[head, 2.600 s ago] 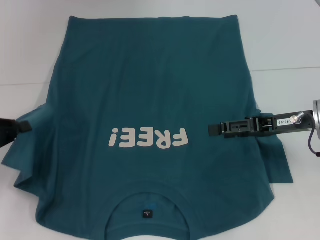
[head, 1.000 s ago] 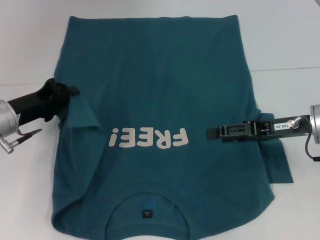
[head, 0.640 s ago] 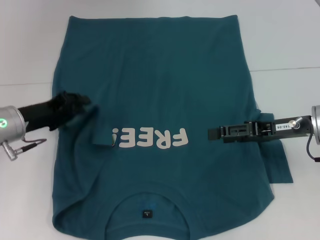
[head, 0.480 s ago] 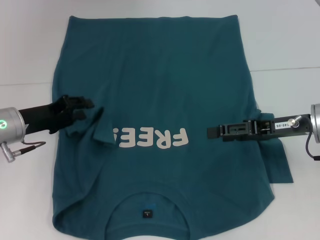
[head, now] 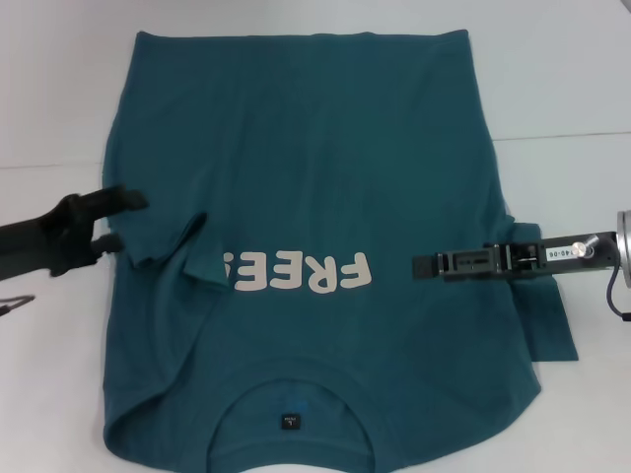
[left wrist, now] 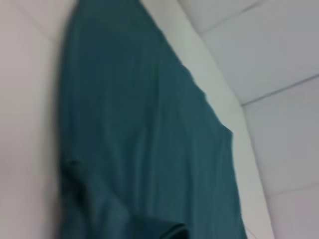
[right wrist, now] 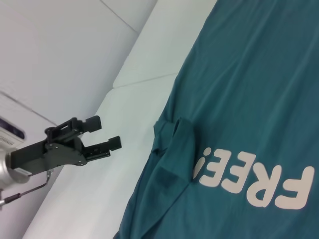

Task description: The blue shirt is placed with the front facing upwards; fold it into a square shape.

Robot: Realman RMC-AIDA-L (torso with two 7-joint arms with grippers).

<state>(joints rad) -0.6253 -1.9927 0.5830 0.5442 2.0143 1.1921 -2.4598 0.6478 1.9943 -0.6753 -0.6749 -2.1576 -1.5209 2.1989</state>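
The blue shirt (head: 306,168) lies flat on the white table with its white "FREE!" print (head: 296,273) facing up and its collar (head: 289,409) nearest me. Its left sleeve (head: 168,241) lies folded inward over the body, beside the print. My left gripper (head: 128,220) is open and empty just off the shirt's left edge, apart from the folded sleeve; the right wrist view shows it open too (right wrist: 102,133). My right gripper (head: 426,265) rests low over the shirt's right side, next to the print. The right sleeve (head: 547,315) still lies spread outward. The left wrist view shows shirt cloth (left wrist: 139,149) and the white table beside it.
The white table (head: 562,79) surrounds the shirt, with a seam line running across it on both sides. The shirt's hem (head: 296,35) lies at the far edge of view.
My left gripper carried the left sleeve inward onto the shirt body, let it go, and drew back to the left, open. The right arm has barely moved.
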